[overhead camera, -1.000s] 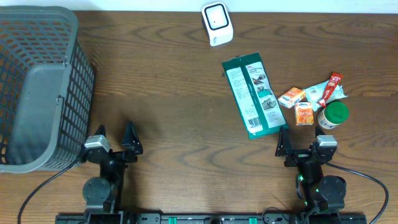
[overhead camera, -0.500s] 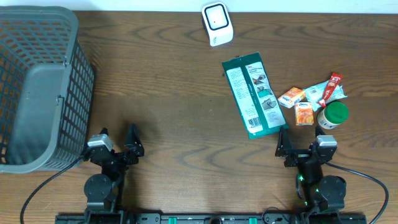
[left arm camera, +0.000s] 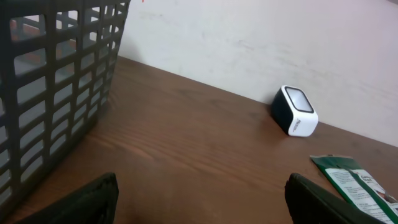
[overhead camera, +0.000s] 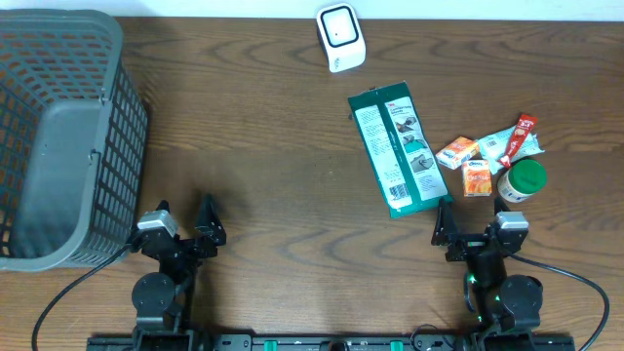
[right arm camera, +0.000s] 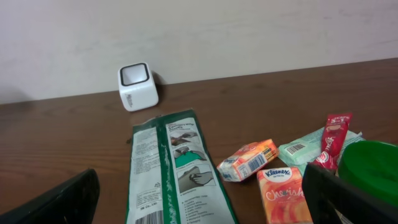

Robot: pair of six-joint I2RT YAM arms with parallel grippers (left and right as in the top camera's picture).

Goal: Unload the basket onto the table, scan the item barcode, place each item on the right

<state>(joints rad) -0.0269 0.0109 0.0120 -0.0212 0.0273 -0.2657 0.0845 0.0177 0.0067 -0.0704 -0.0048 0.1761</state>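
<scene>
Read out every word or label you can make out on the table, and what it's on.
"Kleenex": on the orange tissue pack.
Script word below it, perhaps "Cherish": unsure.
Red sachet: white lettering, too blurred.
Green packet: print and barcode, too small.
Small orange pack, mint-green pack: barcode labels, unreadable.
White scanner: no text seen.

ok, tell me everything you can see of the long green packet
The green packet is a long, flat pouch, green-edged with a white printed panel of text and pictures. A barcode faces up at its near end. It lies flat and slanted on the wooden table, far end toward the white scanner, apart from it.
</scene>
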